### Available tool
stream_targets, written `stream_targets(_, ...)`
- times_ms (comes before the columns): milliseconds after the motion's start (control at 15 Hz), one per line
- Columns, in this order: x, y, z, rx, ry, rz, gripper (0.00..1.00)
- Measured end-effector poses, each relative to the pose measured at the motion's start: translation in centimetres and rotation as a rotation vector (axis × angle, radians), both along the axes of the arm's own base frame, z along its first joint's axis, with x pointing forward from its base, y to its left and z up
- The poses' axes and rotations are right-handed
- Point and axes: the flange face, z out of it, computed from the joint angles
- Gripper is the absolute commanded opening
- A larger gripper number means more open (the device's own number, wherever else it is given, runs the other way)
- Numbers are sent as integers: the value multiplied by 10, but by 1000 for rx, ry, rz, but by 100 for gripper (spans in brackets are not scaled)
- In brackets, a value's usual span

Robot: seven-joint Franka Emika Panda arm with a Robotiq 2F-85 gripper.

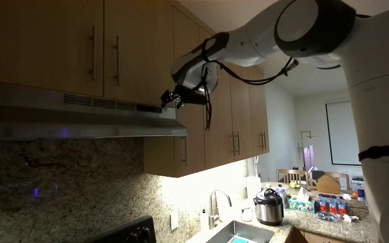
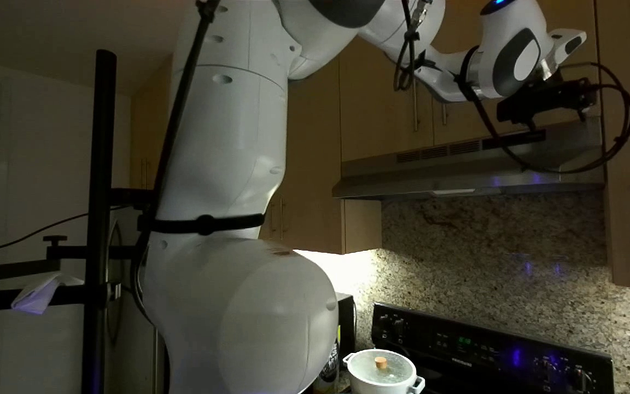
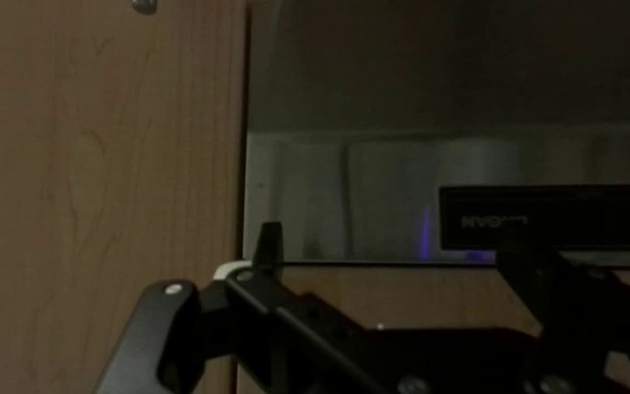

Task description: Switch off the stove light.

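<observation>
Wrist view: black panel (image 3: 605, 218) cropped.

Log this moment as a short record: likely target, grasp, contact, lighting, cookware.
likely target: black rectangular control strip on the stainless-steel range hood
grasp: black two-finger gripper, fingers apart, no object held
contact: one finger overlaps the strip in the wrist view; touching cannot be told
lighting: bright beneath the light-brown wooden wall cabinets beside the hood; speckled granite backsplash under the hood dim
cookware: white round lidded pot in front of the black stove back panel
</observation>
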Motion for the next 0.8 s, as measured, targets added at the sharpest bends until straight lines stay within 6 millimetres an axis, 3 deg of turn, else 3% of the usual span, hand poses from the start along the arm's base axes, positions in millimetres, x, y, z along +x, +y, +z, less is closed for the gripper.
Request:
stream_targets(400,-61,19,-20,-17,99,33,100)
stream_targets(800,-134,19,-47,-54,297,70,100)
